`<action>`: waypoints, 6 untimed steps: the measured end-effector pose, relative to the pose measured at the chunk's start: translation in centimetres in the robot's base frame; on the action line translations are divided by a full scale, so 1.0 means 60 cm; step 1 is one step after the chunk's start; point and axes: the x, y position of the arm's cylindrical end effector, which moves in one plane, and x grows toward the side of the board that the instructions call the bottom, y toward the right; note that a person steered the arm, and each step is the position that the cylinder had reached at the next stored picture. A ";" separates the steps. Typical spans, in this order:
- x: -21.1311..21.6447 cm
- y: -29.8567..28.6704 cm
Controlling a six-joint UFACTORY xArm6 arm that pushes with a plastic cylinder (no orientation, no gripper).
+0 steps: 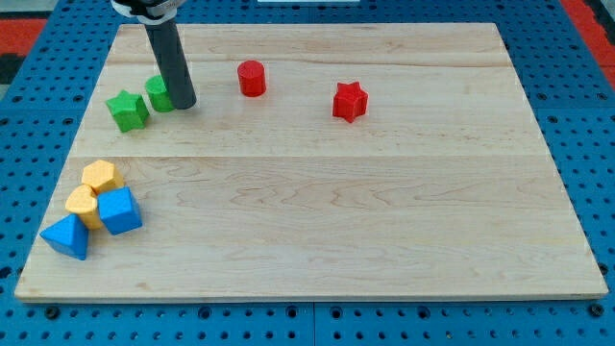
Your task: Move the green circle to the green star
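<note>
Nearest the view's bottom, at the left corner of the wooden surface (317, 231), a blue triangular block (65, 236) lies close to the edge. Just above and to its right sits a blue cube-like block (120, 210), touching a yellow block (83, 203) on its left. A second yellow block (100, 176), roughly hexagonal, rests right above that one, so the four form one tight cluster.

Farther up, well apart from that cluster, the green star (127, 110) sits near the surface's left edge. The green circle (159, 93) is just beside it, up and to the view's right, and the two look to be touching or nearly so. The dark rod comes down from the view's top, and my tip (184, 104) rests against the right side of the green circle, partly hiding it. There is no pincer on this arm, only the rod.

To the view's right, the red cylinder (252, 78) stands near the top of the surface, and the red star (350, 101) lies farther right, well apart from it.
</note>
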 end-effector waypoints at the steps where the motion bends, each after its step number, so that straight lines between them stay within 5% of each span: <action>1: -0.039 0.024; 4: -0.051 -0.029; 6: -0.022 0.021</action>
